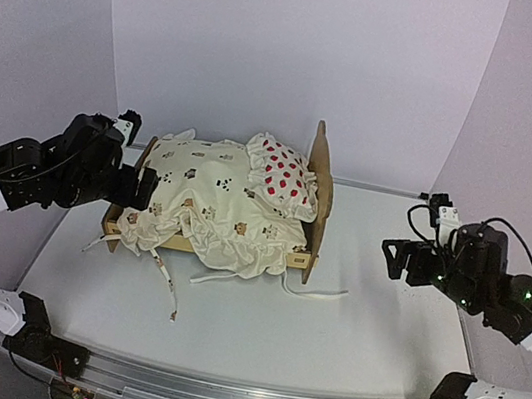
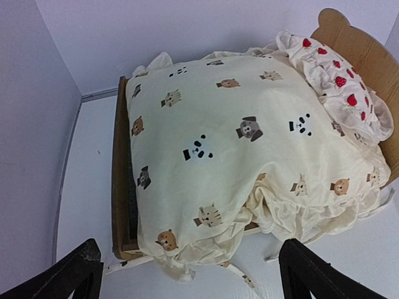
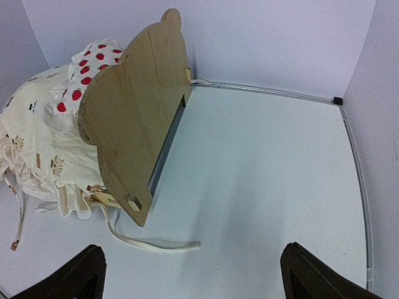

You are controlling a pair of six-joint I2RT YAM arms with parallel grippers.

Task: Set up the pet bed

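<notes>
Subject of inspection: pet bed (image 1: 324, 163). It stands on the white worktop (image 1: 325, 340), left of the middle and toward the far edge. Its scalloped headboard is upright and faces the right edge. The footboard end faces the left edge.

Bedding: a cream animal-print cushion (image 1: 211, 196) covers the whole lying surface. It is rumpled rather than flat. Its ruffled border spills over the near side rail and partly hides it. A small white pillow with red spots (image 1: 284, 180) lies on top of the cushion at the headboard end, touching the headboard. Several cushion ties trail off the near side onto the worktop. One loose tie (image 1: 317, 295) lies on the worktop just beside the near corner of the headboard. In the right wrist view the back of the headboard is bare plywood, and the same tie curls on the surface below it.

Left pincer (image 1: 137, 159): released, with its jaws spread wide and nothing between them. It sits at the footboard end, just beside the cushion's edge. In its wrist view both fingertips (image 2: 68, 274) frame the near end of the bed without touching it.

Right pincer (image 1: 417, 234): released, jaws wide and empty. It is over the right part of the worktop, well apart from the headboard, and points toward it.
</notes>
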